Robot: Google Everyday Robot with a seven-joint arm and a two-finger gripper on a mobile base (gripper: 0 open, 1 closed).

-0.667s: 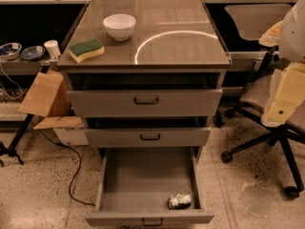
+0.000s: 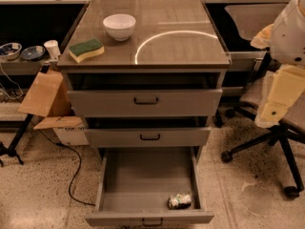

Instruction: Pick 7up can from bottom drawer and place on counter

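Approach is starting: the tool (image 2: 274, 106) is hanging at right, fully open. Next calls for lowering to the 7up can (image 2: 179, 200), lying near-right in the bottom drawer (image 2: 143, 180).

Bottom drawer (image 2: 143, 175) seen open from above
Well down-left of the gripper (image 2: 272, 109), held beside an office chair (image 2: 250, 95), the drawer's rear is overhung by the upper drawers (image 2: 119, 137).

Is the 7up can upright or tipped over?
Tipped: the 7up can lies on its side, front right in the bottom drawer. End effector hangs right of the counter.
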